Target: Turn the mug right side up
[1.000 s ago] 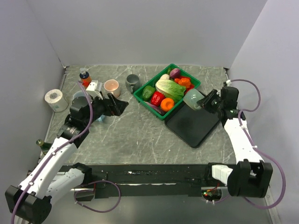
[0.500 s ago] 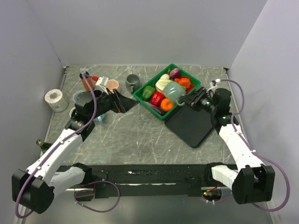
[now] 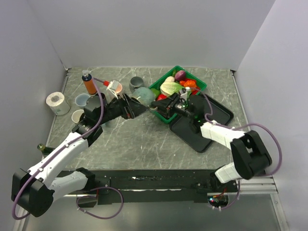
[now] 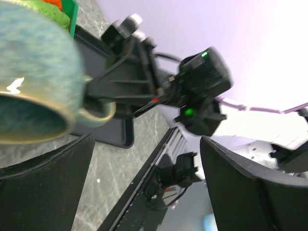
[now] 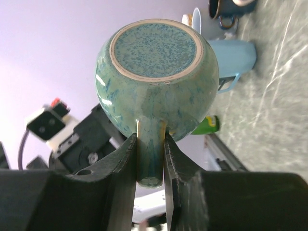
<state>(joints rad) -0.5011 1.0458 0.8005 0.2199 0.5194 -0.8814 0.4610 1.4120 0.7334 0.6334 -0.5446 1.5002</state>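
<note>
A speckled teal mug (image 3: 142, 95) hangs in the air left of the basket, tipped over. Its flat base faces the right wrist camera (image 5: 155, 53), and in the left wrist view its mouth (image 4: 29, 118) shows at the upper left. My right gripper (image 5: 151, 166) is shut on the mug's handle (image 5: 150, 149), one finger on each side of it, and shows in the top view (image 3: 155, 104). My left gripper (image 3: 139, 109) is wide open just beside the mug. Its dark fingers (image 4: 43, 175) frame the left wrist view with nothing between them.
A green basket (image 3: 201, 83) of vegetables stands behind the right arm, with a black tray (image 3: 216, 115) to its right. A grey mug (image 3: 136, 83), a pink cup (image 3: 115, 87), an orange bottle (image 3: 89, 85), pale cups (image 3: 82, 100) and a paper roll (image 3: 57, 102) line the back left.
My right arm swung left with the mug, from over the black tray to past the basket. My left gripper moved right and stands open beside the mug.
</note>
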